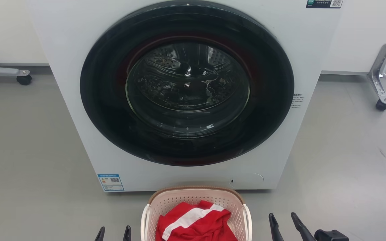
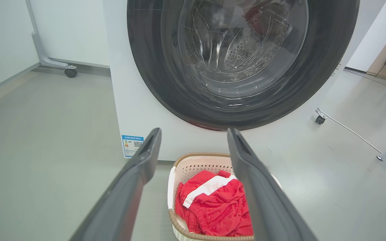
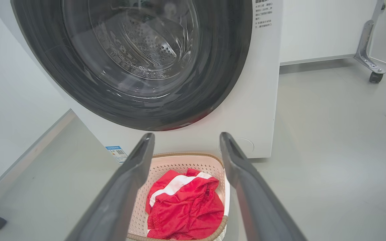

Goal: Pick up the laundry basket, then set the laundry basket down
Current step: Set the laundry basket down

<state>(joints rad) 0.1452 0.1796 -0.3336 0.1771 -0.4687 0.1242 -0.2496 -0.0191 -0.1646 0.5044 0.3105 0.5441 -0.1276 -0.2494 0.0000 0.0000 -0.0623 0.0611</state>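
A: What is seen at the centre of the head view?

B: A white front-loading washing machine [image 1: 69,67] is shown. Its round dark door [image 1: 106,100] is closed, and the perforated steel drum [image 1: 186,83] can be made out through the glass. A blue label [image 1: 111,182] is stuck near the lower left corner of the casing.

A: Where is the laundry basket found?

B: The laundry basket [image 1: 176,201] is set on the grey floor [image 1: 28,150], just in front of the machine and below the door. Whether the machine is touched cannot be told. Pale pink perforated walls, a brown woven-look rim [image 1: 196,189] and 2 white handles [image 1: 144,217] are shown. A red garment [image 1: 199,224] with a white stripe is crumpled inside.

A: How are the pincers placed?

B: The left pincer [image 1: 114,231] is seen at the bottom edge, just left of the basket, and the right pincer [image 1: 282,217] just right of it, so the basket is flanked by the 2. Both are kept apart from it. In each wrist view the 2 dark fingers [image 2: 139,174] are spread wide, nothing is gripped, and the basket is seen beyond them.

A: What else is shown?

B: 2 wheeled metal legs are seen by the wall, 1 at far left [image 1: 5,71] and 1 at far right [image 1: 379,77].
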